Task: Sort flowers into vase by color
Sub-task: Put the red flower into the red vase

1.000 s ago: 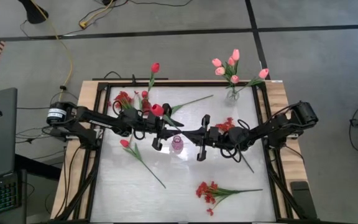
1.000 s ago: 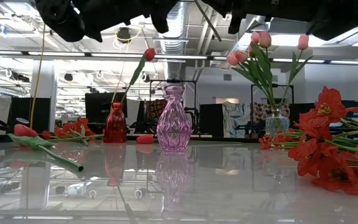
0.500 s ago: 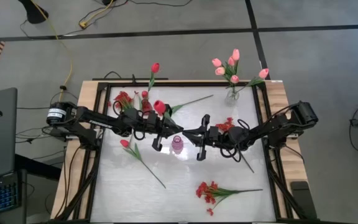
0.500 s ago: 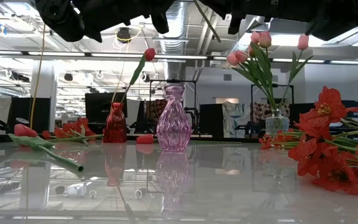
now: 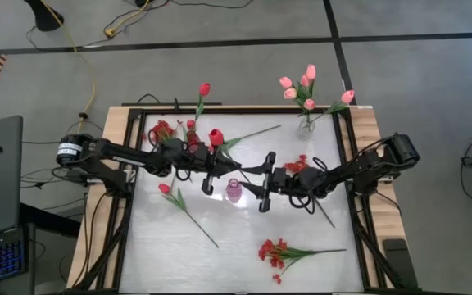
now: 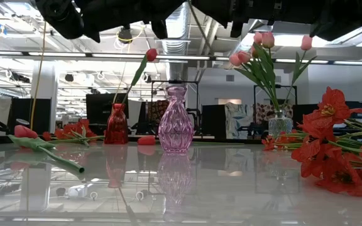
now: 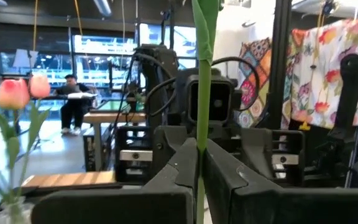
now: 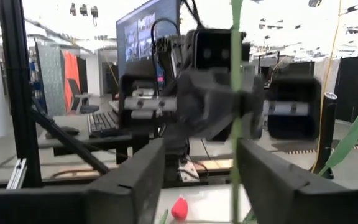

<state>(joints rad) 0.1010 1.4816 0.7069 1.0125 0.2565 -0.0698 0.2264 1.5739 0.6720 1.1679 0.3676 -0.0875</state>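
The red tulip (image 5: 215, 136) has changed owners in the last second: the left gripper (image 5: 209, 172) has clamped onto its stem while the right gripper (image 5: 262, 179) has let its fingers spread, and the bloom has drifted away from the red vase (image 5: 192, 136).

A clean handover, then. In the left wrist view the green stem (image 7: 199, 93) runs straight up between the two dark fingers (image 7: 173, 180), pinched tight. In the right wrist view the same stem (image 8: 235, 106) hangs loose in the wide gap between that arm's fingers (image 8: 135, 180), touching neither. The likely reason for the pass: the red vase sits on the left arm's side, just beyond its gripper, so the arm with the easier reach takes the flower.

The two grippers face each other above the pink vase (image 6: 175, 120), which stands empty almost directly below them. The clear vase (image 5: 306, 124), past the right gripper toward the far edge, already holds the pink tulips (image 5: 304, 86). A second red tulip (image 5: 204, 89) leans out of the red vase. Unsorted flowers lie flat on the table (image 5: 236, 238): a pinkish tulip (image 5: 165, 188) near the left arm and a red bunch (image 5: 272, 251) on the near side of the right gripper.

No brand or legible writing shows anywhere.
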